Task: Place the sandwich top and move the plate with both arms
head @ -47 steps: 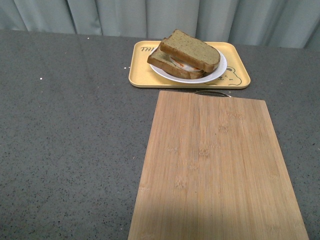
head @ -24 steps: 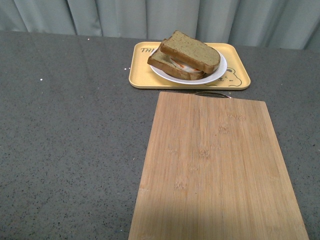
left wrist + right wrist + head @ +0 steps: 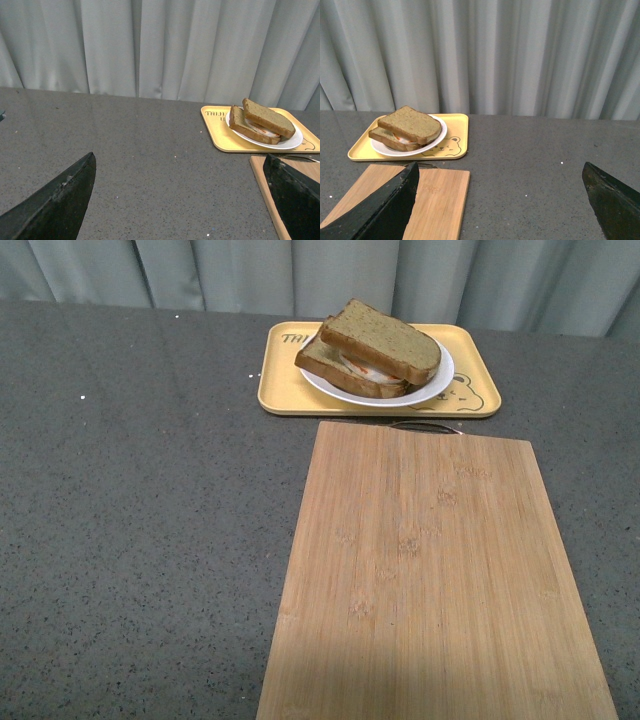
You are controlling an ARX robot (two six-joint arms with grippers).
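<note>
Three views to go through, front first: no arms showing at all, just the sandwich top [image 3: 382,338] already sitting skewed on the egg slice [image 3: 345,370], both on the plate [image 3: 432,388], which sits on the yellow tray [image 3: 282,390] at the far side of the table [image 3: 140,520], with the cutting board [image 3: 430,570] just in front of the tray and bare. Looks like the bread part is done and the plate move is what's left – a guess, mind. Over to the left wrist view: left gripper [image 3: 182,192] spread wide, nothing between the fingers [image 3: 60,200], parked well back from the tray, plate off toward the far side with the board corner poking in near the other finger. Then the right wrist view: right gripper [image 3: 505,200] also gaping wide and holding nothing, looking over the board toward the plate, bear print on the tray visible beside it. For doing the move well: probably best to come in from opposite sides of the rim, pinch low and level at the same time, and lift evenly – top slice overhangs and sits tilted, so any tipping could slide it off.
</note>
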